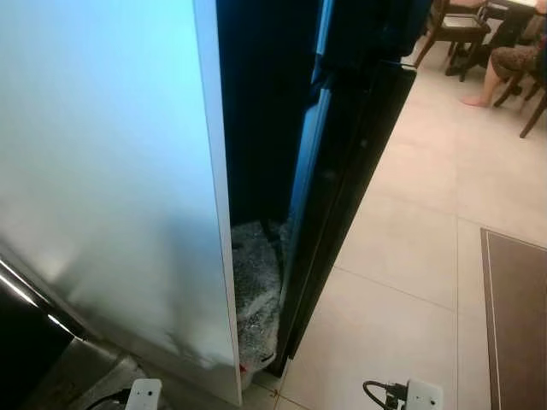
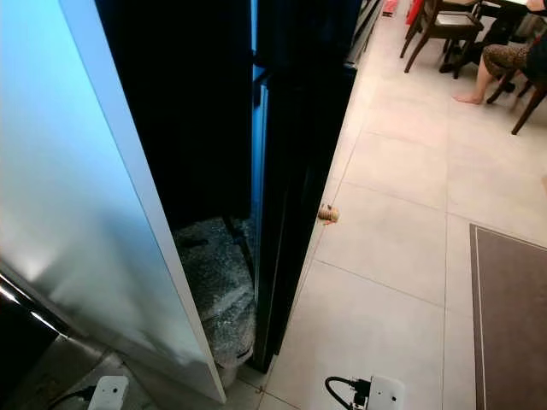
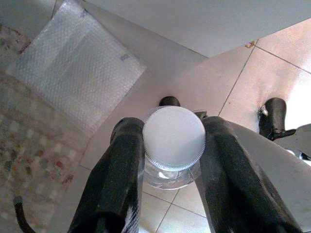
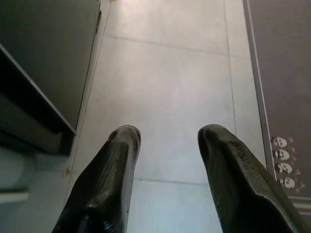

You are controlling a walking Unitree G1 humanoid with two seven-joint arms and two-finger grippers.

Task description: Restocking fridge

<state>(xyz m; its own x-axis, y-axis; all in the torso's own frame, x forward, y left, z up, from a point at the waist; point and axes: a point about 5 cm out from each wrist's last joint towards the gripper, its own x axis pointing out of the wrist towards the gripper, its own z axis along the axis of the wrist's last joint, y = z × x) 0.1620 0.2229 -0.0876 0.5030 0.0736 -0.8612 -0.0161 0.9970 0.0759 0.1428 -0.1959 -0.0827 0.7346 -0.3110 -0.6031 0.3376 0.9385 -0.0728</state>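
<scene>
A tall black fridge [image 1: 342,154] stands ahead with its glossy doors edge-on, beside a wide white panel [image 1: 111,171]. A dark gap runs between them, with crumpled bubble wrap [image 2: 214,273] at its foot. In the left wrist view my left gripper [image 3: 171,127] is shut on a clear bottle [image 3: 170,177] with a white ribbed cap [image 3: 173,137], seen from above and held low over the tiled floor. My right gripper [image 4: 167,138] is open over bare tiles, with nothing between its fingers [image 4: 121,145].
A brown rug [image 1: 515,316] lies on the tiles to the right. Wooden chairs [image 1: 457,30] and a seated person's leg [image 1: 496,73] are at the far right. A small brown object [image 2: 328,213] lies by the fridge front. A flat bubble-wrap sheet [image 3: 73,68] lies below the left gripper.
</scene>
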